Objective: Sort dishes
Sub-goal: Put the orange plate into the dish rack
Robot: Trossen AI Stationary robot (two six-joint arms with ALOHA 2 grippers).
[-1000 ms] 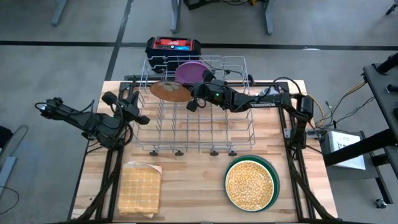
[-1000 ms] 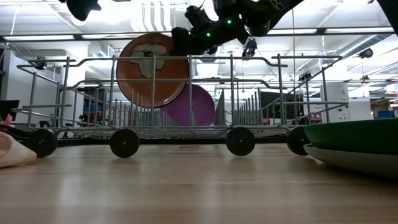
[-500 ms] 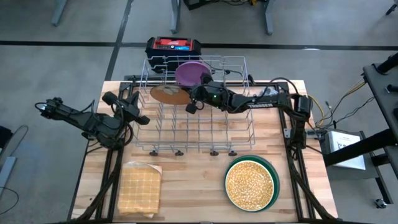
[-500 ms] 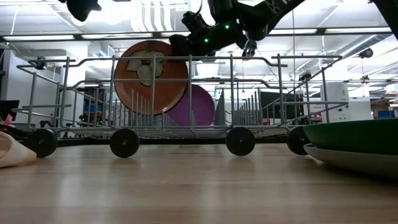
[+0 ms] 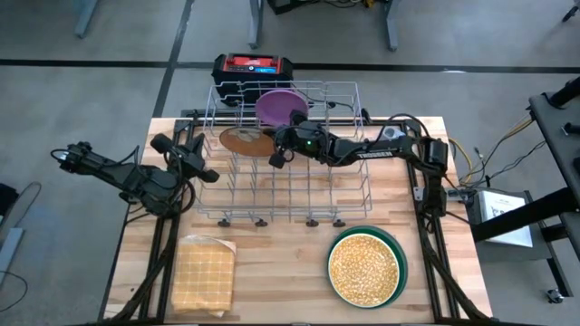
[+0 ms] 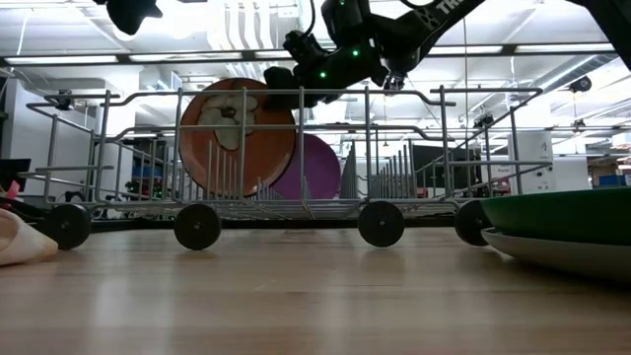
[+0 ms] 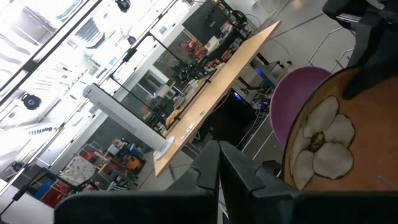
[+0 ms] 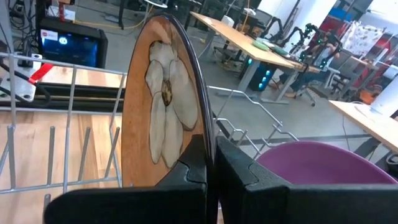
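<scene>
Brown plate (image 5: 243, 139) lower in rack (image 5: 290, 195)

Rack (image 5: 288, 195) front rows open; brown plate (image 5: 243, 139), purple plate (image 5: 277, 105) and right gripper (image 5: 278, 149) crowd the back-left corner.

Wire rack (image 5: 288, 186) stands on wooden tabletop (image 5: 281, 263). Tan waffle cloth (image 5: 203, 273) lies near front-left corner. Black-and-red case (image 5: 252, 67) sits behind rack.
</scene>
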